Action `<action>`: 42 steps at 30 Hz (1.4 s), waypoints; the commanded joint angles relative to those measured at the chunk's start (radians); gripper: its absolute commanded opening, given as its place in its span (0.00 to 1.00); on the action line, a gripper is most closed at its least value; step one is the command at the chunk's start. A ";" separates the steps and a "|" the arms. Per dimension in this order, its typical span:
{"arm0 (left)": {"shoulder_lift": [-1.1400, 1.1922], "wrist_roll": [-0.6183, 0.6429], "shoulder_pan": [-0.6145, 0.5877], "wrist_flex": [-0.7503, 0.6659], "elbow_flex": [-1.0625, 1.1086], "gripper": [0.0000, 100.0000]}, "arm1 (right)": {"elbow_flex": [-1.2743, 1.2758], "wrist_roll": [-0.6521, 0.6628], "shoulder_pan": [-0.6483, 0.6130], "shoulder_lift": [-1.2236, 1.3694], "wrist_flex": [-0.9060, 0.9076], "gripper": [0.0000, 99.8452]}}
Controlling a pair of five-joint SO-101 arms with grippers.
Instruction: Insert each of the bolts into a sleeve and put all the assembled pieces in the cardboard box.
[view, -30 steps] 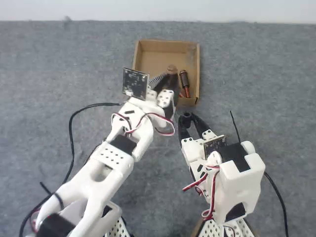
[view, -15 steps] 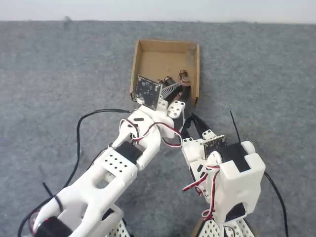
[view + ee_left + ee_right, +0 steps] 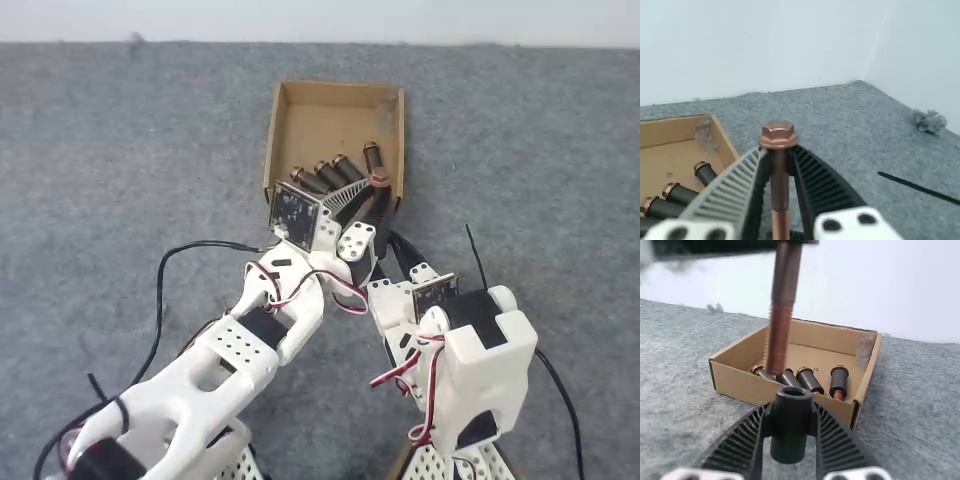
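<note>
1. High view: the left claw hangs at the near wall of the brown cardboard box on the grey tabletop.
2. Left wrist view: it pinches a copper hex-head bolt upright.
3. Right wrist view: the right claw pinches a black cylindrical sleeve. The bolt's tip hangs just off the bore, so centre it, keep the axes parallel, then lower slowly.

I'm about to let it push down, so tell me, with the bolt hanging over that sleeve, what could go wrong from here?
1. The bolt looks tilted, its tip off to one side of the sleeve mouth; it may catch the rim rather than enter.
2. The left gripper pinches only the shank under the head, so a push could make the bolt slip or pivot.
</note>
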 commanded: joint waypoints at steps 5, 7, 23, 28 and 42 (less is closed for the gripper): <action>-0.049 0.000 -0.011 -0.038 -0.041 0.01 | 0.020 0.018 -0.030 -0.005 -0.025 0.01; -0.049 0.000 -0.012 -0.037 -0.038 0.01 | 0.021 0.018 -0.030 -0.007 -0.025 0.01; 0.126 0.081 -0.054 -0.060 -0.113 0.01 | 0.023 0.018 -0.024 -0.008 -0.035 0.01; 0.095 0.081 -0.054 -0.097 -0.076 0.01 | 0.023 0.018 -0.024 -0.008 -0.036 0.01; 0.087 0.086 -0.052 -0.069 -0.051 0.01 | 0.023 0.068 -0.022 -0.008 -0.036 0.01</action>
